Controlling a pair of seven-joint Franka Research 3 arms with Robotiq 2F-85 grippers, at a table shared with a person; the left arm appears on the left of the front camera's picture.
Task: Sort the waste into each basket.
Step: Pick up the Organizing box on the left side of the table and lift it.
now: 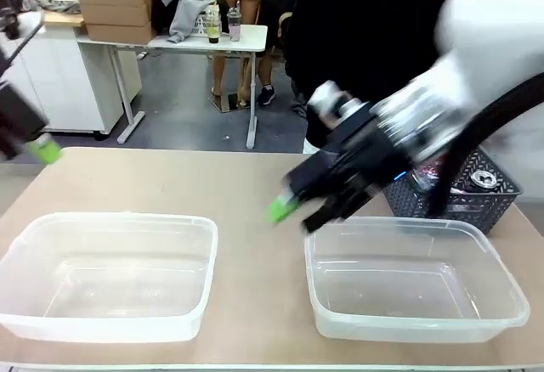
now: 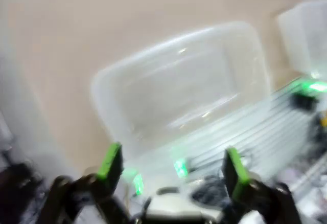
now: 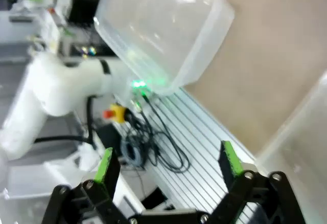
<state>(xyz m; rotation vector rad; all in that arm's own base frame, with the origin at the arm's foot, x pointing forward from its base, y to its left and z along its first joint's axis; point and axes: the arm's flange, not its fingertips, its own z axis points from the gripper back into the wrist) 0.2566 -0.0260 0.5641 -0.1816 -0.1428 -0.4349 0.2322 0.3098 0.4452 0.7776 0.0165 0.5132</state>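
Two clear tubs stand on the tan table [image 1: 255, 177], the left tub [image 1: 102, 325] and the right tub [image 1: 399, 328] well apart, and both are empty. The waste lies in the dark lattice basket [image 1: 501, 200] just behind the right tub. A round silver can top [image 1: 483, 178] shows there, with something reddish beside it that is too hidden to name.

My right jaws are spread and hold nothing. Their green pads [image 3: 229, 157] stand wide in the right wrist view, and from the front they hang blurred over the right tub's far left corner. My left jaws are likewise spread and empty, pads [image 2: 110, 162] apart, held off at the table's left edge above the left tub.

The step in hand, as I judge it, is fetching the first piece from the basket. To do it well:
- Come down from above, clear of the lattice wall.
- Close across the can's side, not its rim.
- Lift straight up before swinging over a tub.
- Keep one kind of waste to each tub.

The tubs are thin, glossy, see-through plastic with rounded corners and rolled rims, and would likely slide if knocked. The basket is stiff, open-meshed and matt.
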